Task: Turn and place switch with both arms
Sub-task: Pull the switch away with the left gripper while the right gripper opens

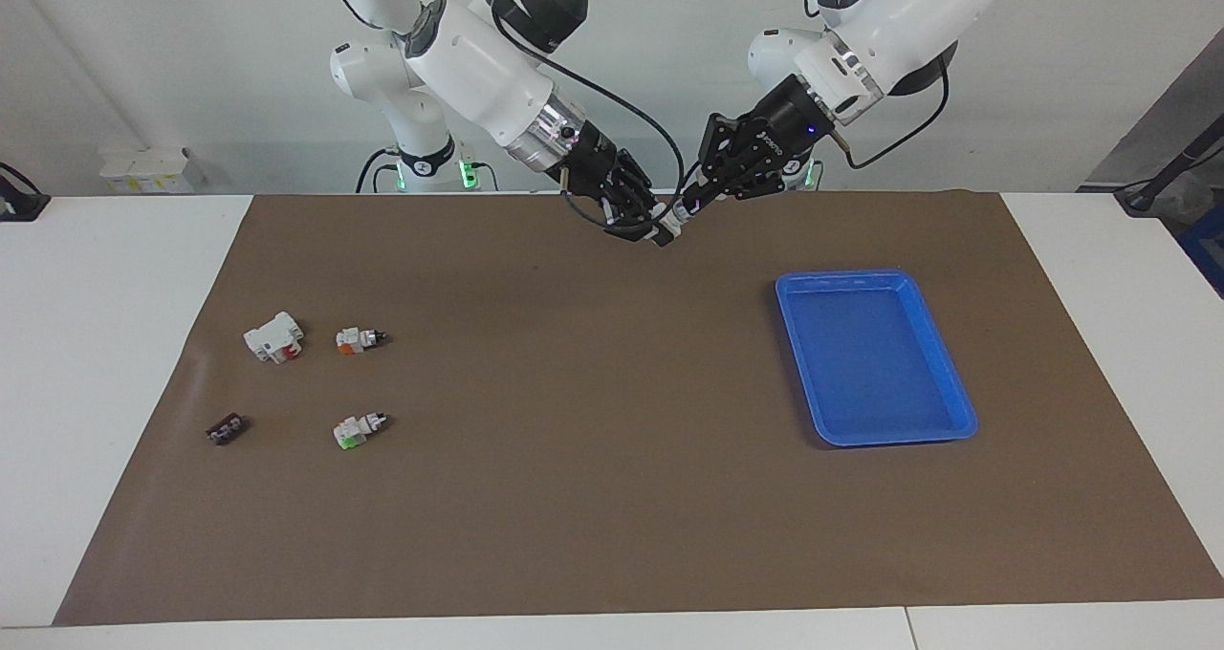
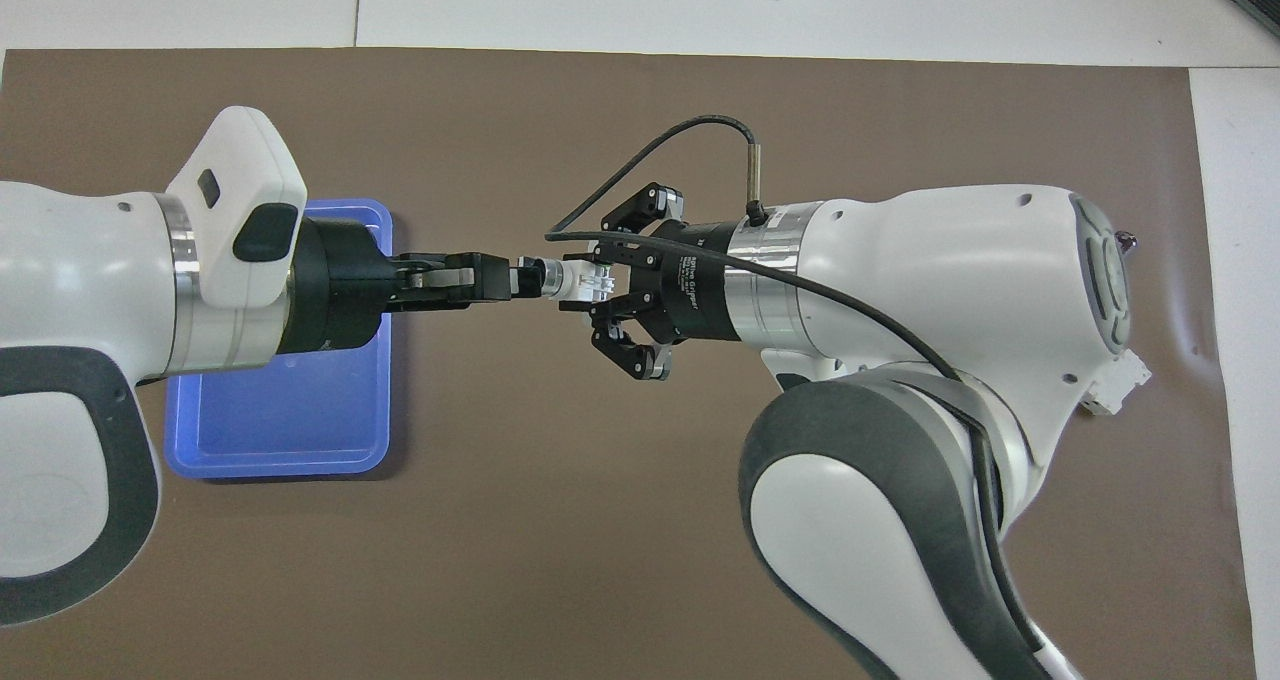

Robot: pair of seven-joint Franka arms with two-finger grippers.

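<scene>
A small white switch (image 1: 668, 222) with a black knob is held in the air between both grippers, over the middle part of the mat. Its coloured end is hidden by fingers. My left gripper (image 1: 685, 211) is shut on the knob end. My right gripper (image 1: 654, 233) is shut on the white body. In the overhead view the switch (image 2: 588, 278) lies level between the left gripper (image 2: 520, 280) and the right gripper (image 2: 578, 282). Another white switch with a light-green part (image 1: 359, 429) lies on the mat toward the right arm's end.
A blue tray (image 1: 798, 292) stands toward the left arm's end, partly under the left arm in the overhead view (image 2: 280, 465). Near the green switch lie an orange-part switch (image 1: 359, 338), a white block with red marks (image 1: 274, 336) and a small dark part (image 1: 227, 429).
</scene>
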